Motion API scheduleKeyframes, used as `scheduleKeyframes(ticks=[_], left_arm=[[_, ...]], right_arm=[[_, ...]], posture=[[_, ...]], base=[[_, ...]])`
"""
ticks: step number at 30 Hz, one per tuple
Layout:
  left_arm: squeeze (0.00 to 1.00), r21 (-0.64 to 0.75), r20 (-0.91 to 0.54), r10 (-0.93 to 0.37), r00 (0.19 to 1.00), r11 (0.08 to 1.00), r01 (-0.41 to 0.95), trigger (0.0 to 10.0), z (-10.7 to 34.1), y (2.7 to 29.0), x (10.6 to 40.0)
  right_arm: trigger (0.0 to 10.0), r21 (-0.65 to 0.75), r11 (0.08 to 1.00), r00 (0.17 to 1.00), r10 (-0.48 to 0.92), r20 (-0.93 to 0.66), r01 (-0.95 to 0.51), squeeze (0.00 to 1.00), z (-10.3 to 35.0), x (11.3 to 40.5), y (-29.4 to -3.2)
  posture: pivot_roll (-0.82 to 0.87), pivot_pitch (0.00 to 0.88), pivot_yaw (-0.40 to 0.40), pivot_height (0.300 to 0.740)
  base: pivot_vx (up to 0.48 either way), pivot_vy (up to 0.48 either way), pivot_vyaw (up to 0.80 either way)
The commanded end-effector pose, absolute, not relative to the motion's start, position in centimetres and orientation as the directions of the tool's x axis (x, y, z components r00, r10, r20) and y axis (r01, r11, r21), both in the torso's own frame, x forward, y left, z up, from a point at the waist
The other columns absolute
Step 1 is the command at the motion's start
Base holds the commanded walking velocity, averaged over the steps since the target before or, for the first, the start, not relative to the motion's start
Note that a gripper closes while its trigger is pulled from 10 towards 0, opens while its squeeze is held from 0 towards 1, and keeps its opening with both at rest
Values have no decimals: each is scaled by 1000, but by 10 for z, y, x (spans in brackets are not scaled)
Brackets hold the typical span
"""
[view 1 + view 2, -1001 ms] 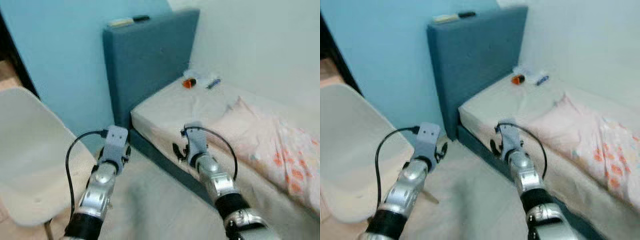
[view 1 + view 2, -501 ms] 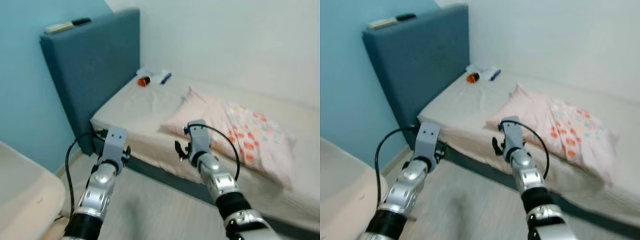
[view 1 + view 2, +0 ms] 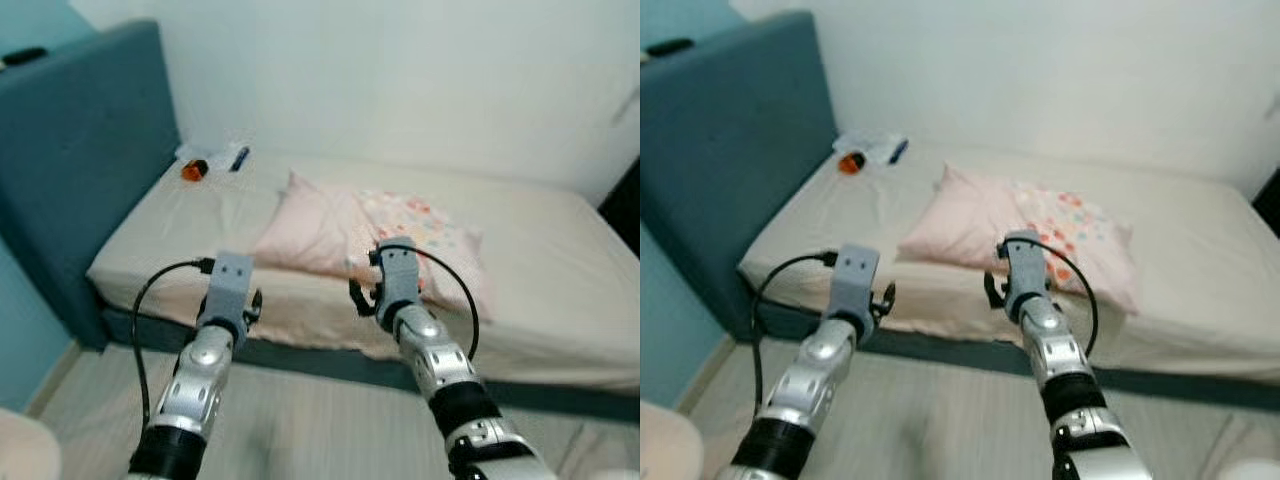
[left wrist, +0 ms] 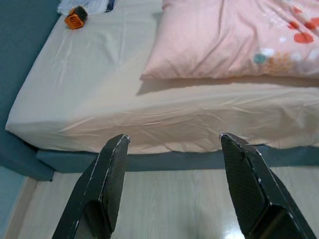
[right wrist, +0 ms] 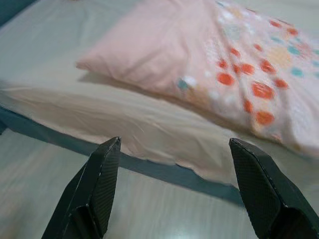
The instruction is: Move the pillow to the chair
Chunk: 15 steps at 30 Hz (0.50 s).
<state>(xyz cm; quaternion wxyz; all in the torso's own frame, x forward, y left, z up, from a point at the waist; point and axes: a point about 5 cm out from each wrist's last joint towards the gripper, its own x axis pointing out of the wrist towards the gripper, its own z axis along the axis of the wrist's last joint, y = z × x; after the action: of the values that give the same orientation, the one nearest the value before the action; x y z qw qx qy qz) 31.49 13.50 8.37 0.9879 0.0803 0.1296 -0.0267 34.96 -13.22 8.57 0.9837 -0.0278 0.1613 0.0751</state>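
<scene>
A pink pillow (image 3: pixel 330 225) with orange and teal dots at one end lies flat on the bed (image 3: pixel 540 260), just beyond both grippers. My left gripper (image 4: pixel 174 138) is open and empty, held over the floor in front of the bed's edge, facing the pillow's plain end (image 4: pixel 224 40). My right gripper (image 5: pixel 175 143) is also open and empty, level with the left one, facing the pillow's dotted half (image 5: pixel 249 74). A corner of the pale chair (image 3: pixel 15 445) shows at the far lower left, to the left of my left arm (image 3: pixel 205 365).
A tall blue headboard (image 3: pixel 80 120) closes the bed's left end, with a dark object (image 3: pixel 25 55) on top. An orange item (image 3: pixel 193 170) and a blue pen (image 3: pixel 240 158) lie at the bed's far left corner. Pale wood floor (image 3: pixel 310 420) runs below the blue bed frame.
The camera has swung to the right: the chair has slid off to the left and the pillow now sits in the middle. Both arms keep the same pose, grippers still open.
</scene>
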Motion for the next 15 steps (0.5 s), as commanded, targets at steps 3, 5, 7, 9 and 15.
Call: scheduleKeyframes(ticks=[3, 5, 7, 9, 15], left_arm=[[0, 153, -261, -35, 965, 985, 77, 10000, 83, 134, 314], [0, 155, -263, -30, 964, 985, 73, 10000, 82, 136, 315], [0, 156, -262, -27, 965, 985, 70, 10000, 82, 138, 314], [0, 159, -262, -22, 965, 985, 65, 10000, 82, 140, 314], [0, 149, -258, -18, 966, 987, 58, 10000, 82, 142, 313]], right_arm=[[10000, -24, 989, 939, 132, -319, -147, 0, 88, 352, -135], [10000, -24, 989, 939, 131, -318, -146, 0, 88, 352, -136], [10000, -23, 989, 939, 131, -318, -146, 0, 89, 352, -135], [10000, -22, 989, 939, 135, -315, -150, 0, 89, 352, -134], [10000, -16, 986, 942, 156, -297, -169, 0, 91, 353, -129]], posture=[[-18, 0, -48, 740], [-15, 0, -52, 740], [-15, 0, -54, 740], [-13, 0, -58, 740], [-10, 0, -64, 740]], base=[[0, 0, -800], [0, 0, -800], [0, 0, -800], [0, 0, -800], [0, 0, -400]])
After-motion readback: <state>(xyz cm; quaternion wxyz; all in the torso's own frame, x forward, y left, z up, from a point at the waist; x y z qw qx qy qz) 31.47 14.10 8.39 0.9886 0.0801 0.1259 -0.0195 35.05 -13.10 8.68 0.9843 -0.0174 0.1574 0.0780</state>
